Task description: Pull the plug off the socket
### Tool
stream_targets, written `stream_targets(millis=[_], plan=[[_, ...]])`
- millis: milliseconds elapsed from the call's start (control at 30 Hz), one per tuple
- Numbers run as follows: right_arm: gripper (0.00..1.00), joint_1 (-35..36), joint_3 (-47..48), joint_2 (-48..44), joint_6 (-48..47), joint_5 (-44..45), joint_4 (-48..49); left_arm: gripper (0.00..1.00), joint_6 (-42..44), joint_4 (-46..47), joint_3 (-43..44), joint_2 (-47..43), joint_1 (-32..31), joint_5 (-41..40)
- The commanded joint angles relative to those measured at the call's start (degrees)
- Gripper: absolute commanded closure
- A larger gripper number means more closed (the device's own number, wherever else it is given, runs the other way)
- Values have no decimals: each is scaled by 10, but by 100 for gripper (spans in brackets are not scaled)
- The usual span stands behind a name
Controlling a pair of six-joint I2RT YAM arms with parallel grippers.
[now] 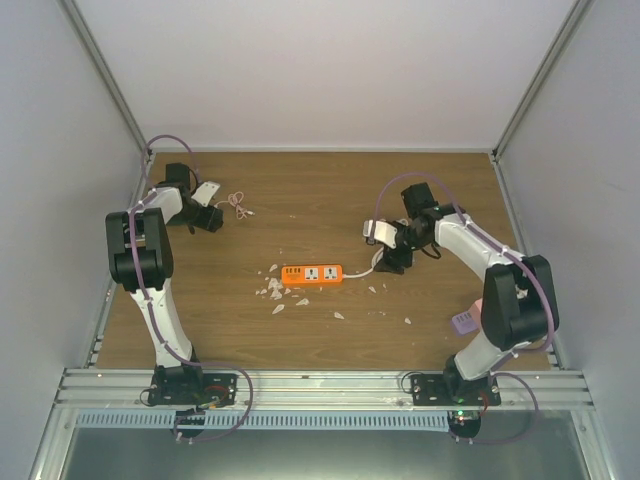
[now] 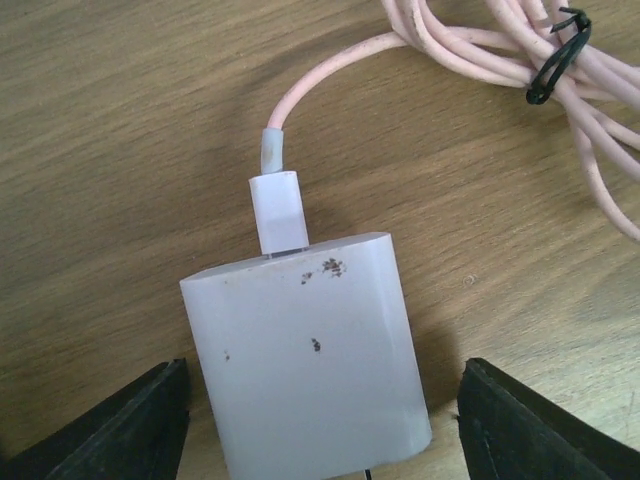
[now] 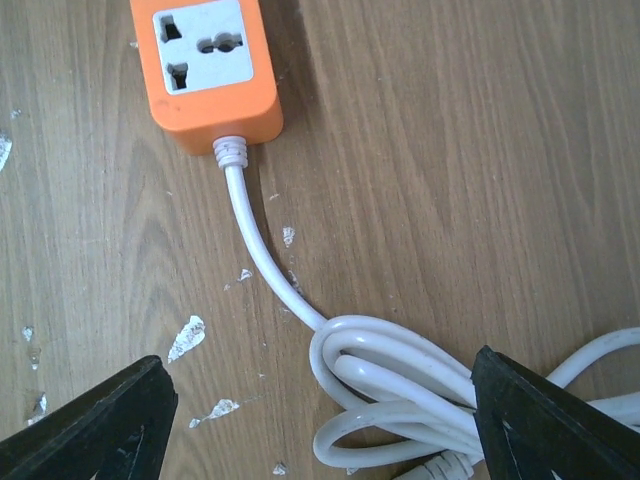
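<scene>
A white charger plug (image 2: 305, 350) lies flat on the wooden table (image 2: 100, 150), with a pink cable (image 2: 330, 75) running out of its top. My left gripper (image 2: 320, 420) is open, with one finger on each side of the plug and a gap on both sides. In the top view this gripper (image 1: 212, 222) is at the far left, well away from the orange socket strip (image 1: 312, 273). The strip's end socket (image 3: 205, 45) is empty. My right gripper (image 3: 325, 420) is open over the strip's coiled white cord (image 3: 400, 390), right of the strip in the top view (image 1: 393, 262).
The bundled pink cable (image 1: 237, 205) lies right of the left gripper, tied with a black twist (image 2: 555, 55). White flakes (image 1: 275, 290) are scattered around the strip. A small purple object (image 1: 464, 322) sits by the right arm. Walls close in the table on three sides.
</scene>
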Motion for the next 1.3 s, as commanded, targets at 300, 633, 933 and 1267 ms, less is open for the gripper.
stream_targets(millis=[300, 633, 933, 1267], plan=[[23, 53, -9, 61, -28, 86, 37, 6, 26, 1, -7, -94, -23, 31], [27, 47, 8, 112, -92, 144, 40, 1, 25, 12, -17, -174, -99, 47], [37, 19, 59, 169, -98, 177, 61, 1, 12, 24, -41, -215, -145, 64], [48, -52, 150, 245, -124, 186, 55, 1, 10, 23, -35, -218, -149, 71]])
